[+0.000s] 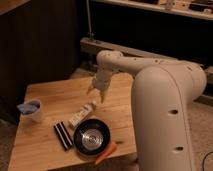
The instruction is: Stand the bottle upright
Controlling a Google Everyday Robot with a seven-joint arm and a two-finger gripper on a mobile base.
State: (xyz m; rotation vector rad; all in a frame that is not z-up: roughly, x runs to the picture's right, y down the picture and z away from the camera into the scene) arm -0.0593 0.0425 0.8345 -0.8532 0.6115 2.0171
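Camera view: the robot's arm [125,65] reaches from the right over a wooden table [52,92]. The gripper [96,94] hangs fingers-down over the middle of the table, just above and beyond the upper end of the bottle [82,115]. Its two fingers stand apart with nothing between them. This posture reads as a pre-grasp hover: the jaws are spread to admit the slender body and the wrist is lowered toward the nearer end.

The bottle lies flat on the table, not yet upright, between the gripper and the black pan [91,137]. It sits just beside the pan's upper-left rim; whether the two touch cannot be told. Its long axis runs diagonally, from lower left to upper right in the view. The narrower pale end, taken to be the cap, points up and right toward the gripper. The broader base points down and left toward the striped block [62,135].

Because the neck end is nearest the fingers, a grasp there would probably let the base swing down onto the boards. The pan close alongside limits the room on that side. An orange stick [106,153] lies at the front edge and a blue cup [32,110] stands at the left, both well apart from the bottle
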